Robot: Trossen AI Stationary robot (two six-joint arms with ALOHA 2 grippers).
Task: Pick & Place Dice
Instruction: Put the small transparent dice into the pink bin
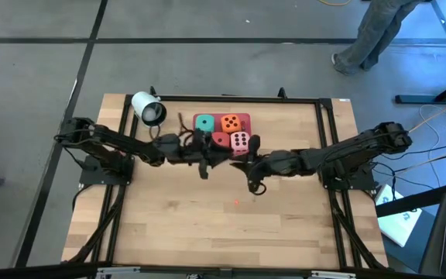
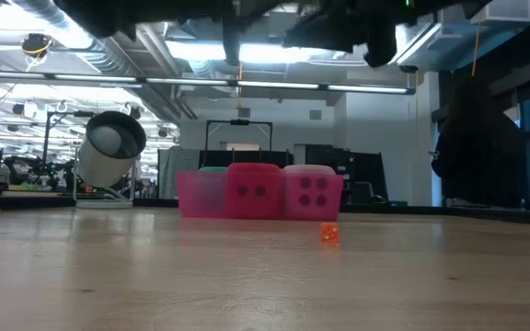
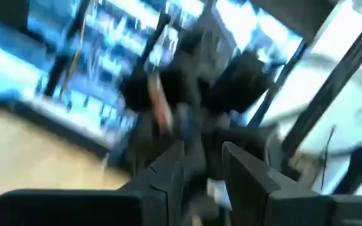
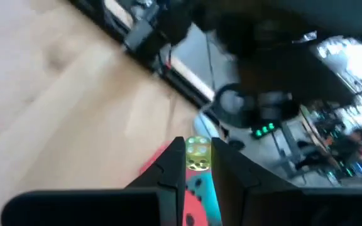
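Right gripper [image 4: 198, 164] holds a tiny yellow die [image 4: 198, 154] between its nearly closed fingers, above the table [image 1: 207, 232] beside the four dice [image 1: 223, 130]. Left gripper [image 3: 203, 164] hangs near them, fingers a little apart and holding nothing I can see

Matt foam-like dice [image 1: 222, 131] sit in a pink tray on the smooth wooden table [image 1: 207, 225].

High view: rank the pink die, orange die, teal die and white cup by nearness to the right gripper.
From the right gripper, at the dice cluster's right edge:
1. pink die, right beside it.
2. orange die, back right.
3. teal die, back left.
4. white cup, table's back-left.
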